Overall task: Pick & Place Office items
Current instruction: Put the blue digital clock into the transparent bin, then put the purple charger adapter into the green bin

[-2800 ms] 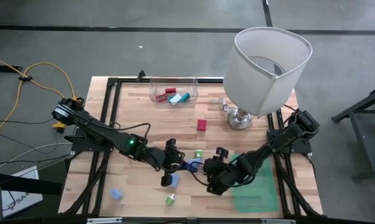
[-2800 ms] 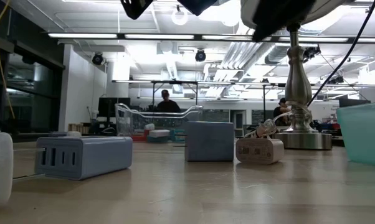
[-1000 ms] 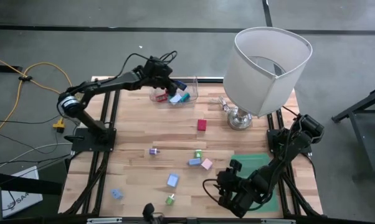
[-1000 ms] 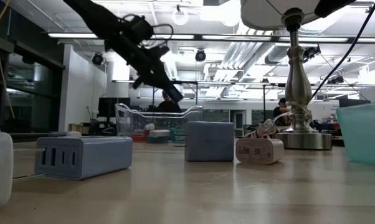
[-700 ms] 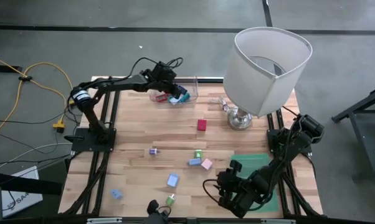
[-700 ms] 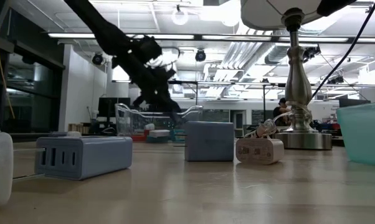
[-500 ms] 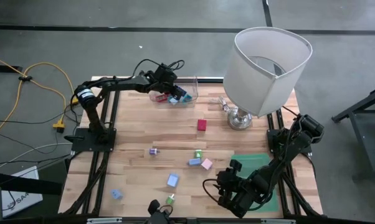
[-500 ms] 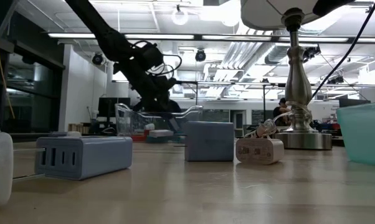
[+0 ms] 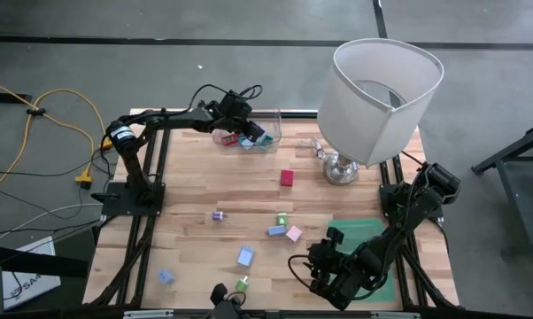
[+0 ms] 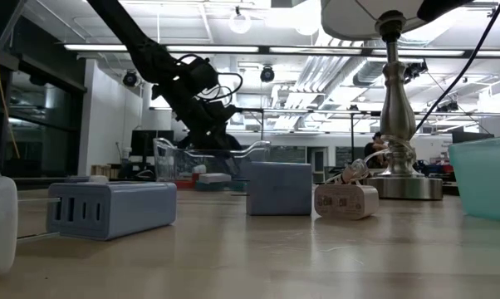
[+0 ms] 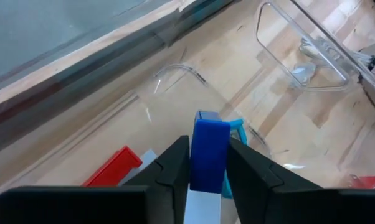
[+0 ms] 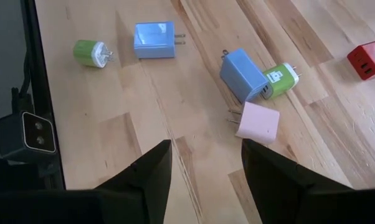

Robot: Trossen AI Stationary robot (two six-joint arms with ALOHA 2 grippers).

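A glossy blue block, boxy and smooth, sits pinched between the two dark fingers of the left gripper, in the upper middle of the high view over a clear plastic bin. The bin is thin-walled and see-through, with rounded corners; inside it lie a flat red piece and a teal piece just behind the blue block.

On the pale wood table other small pieces lie scattered: a red cube near the centre; a tiny purple piece left of centre; a green plug, a blue charger and a pink cube close together lower down; a light blue square charger with metal prongs; a round green plug; and a pale blue piece at lower left.

The left arm stretches from the frame's left edge, nearly level, wrist tipped down into the bin. The right gripper hangs low at the lower middle, its arm folded back toward the right edge, fingers part open and empty above the plank surface. A white lamp with a shiny metal base stands at upper right, and a green mat lies at lower right.
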